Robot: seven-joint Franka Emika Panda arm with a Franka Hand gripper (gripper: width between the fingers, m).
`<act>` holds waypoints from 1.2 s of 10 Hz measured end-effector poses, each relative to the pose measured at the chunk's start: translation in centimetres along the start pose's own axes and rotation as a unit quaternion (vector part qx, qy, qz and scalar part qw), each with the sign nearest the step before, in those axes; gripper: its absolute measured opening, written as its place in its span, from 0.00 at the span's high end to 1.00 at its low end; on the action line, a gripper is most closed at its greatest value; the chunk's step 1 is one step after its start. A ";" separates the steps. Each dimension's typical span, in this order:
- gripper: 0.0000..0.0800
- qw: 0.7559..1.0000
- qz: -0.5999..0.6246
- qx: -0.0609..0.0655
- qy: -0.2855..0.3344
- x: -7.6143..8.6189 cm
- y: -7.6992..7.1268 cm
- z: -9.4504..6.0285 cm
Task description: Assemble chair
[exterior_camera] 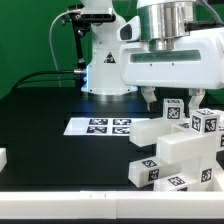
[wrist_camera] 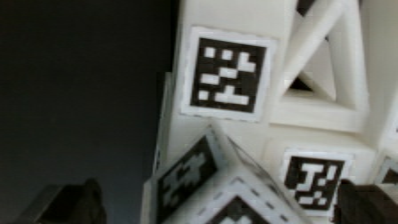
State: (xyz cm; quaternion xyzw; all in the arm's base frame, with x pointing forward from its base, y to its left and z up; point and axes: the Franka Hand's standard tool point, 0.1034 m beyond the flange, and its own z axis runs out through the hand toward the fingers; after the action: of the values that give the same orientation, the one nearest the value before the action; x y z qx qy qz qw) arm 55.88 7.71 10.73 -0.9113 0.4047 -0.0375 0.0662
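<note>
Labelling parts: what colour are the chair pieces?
Matte white chair pieces with black-and-white square tags; exterior view.

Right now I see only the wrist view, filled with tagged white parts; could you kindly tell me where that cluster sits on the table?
Observer: The chair parts are stacked near the front edge of the table, at the exterior view's right.
Operator: Does anything lie away from them?
Observer: Yes, one white piece lies alone at the exterior view's left edge.
Operator: And the marker board?
Observer: The marker board lies flat just to the exterior view's left of the stack.
</note>
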 end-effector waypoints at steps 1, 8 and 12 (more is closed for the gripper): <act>0.19 0.988 -0.153 -0.013 0.007 0.0 -0.1 -0.1; 0.67 0.995 -0.100 -0.015 0.010 0.0 -0.2 0.0; 0.67 0.991 0.134 -0.010 0.011 0.4 -0.1 -0.1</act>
State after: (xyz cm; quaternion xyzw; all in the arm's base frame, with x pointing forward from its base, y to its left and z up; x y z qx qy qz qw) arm 56.17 7.47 10.90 -0.8490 0.5241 -0.0342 0.0570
